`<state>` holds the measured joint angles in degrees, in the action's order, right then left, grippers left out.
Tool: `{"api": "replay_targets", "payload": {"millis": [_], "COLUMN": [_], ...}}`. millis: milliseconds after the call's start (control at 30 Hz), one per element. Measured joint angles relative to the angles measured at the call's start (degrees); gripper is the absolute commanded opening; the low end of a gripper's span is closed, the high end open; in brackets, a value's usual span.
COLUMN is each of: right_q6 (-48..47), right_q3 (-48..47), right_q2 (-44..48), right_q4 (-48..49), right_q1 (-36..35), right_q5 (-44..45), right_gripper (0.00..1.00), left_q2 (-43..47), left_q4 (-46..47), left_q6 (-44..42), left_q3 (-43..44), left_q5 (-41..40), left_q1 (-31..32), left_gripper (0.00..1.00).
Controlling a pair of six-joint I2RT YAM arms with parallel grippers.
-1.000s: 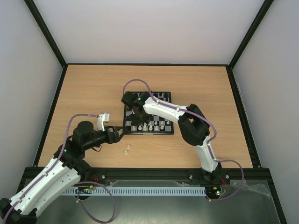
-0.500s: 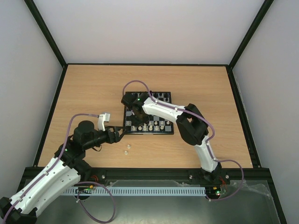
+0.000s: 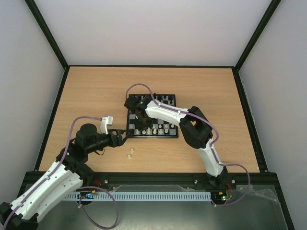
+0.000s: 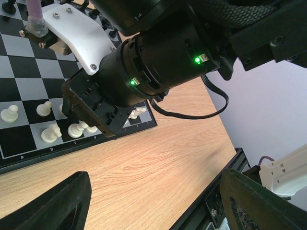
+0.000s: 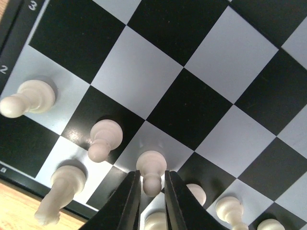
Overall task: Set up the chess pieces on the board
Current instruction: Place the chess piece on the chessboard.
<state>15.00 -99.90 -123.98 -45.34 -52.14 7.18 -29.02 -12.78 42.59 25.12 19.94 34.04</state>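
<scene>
Right pincer [image 5: 151,175] astride a small cream plastic pawn [image 5: 151,165] on the black-and-grey checkered board [image 5: 225,57].
Only its wrist view showed that, and I couldn't tell whether it clamped. Overhead, the left pincer [image 3: 123,136] gaped empty, two cream pieces [image 3: 130,151] lying on the wooden worktop [image 3: 96,91].

Cream chess pieces [image 5: 104,139] upright on the near rows of the checkered board [image 5: 139,79].

pawns [image 5: 104,139] crowd the right tool [image 5: 152,175]; middle of the board [image 5: 144,72] free.
</scene>
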Motion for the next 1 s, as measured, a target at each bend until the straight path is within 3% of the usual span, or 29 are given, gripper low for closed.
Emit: {"api": "replay_targets", "payload": {"millis": [300, 1000], "right_q6": [-0.24, -0.28], "right_q3": [-0.02, -1.64], "right_q2": [-0.66, -0.66], "right_q4": [0.00, 0.57], "right_q1": [0.00, 0.00], "right_q5": [0.00, 1.36], "right_gripper": [0.24, 0.26], "left_q2": [-0.11, -0.33], "left_q4": [0.02, 0.04], "left_q6": [-0.02, -0.02], "left_q3": [0.00, 0.00], "left_q5": [0.07, 0.15], "left_q1": [0.00, 0.00], "left_gripper": [0.76, 0.76]}}
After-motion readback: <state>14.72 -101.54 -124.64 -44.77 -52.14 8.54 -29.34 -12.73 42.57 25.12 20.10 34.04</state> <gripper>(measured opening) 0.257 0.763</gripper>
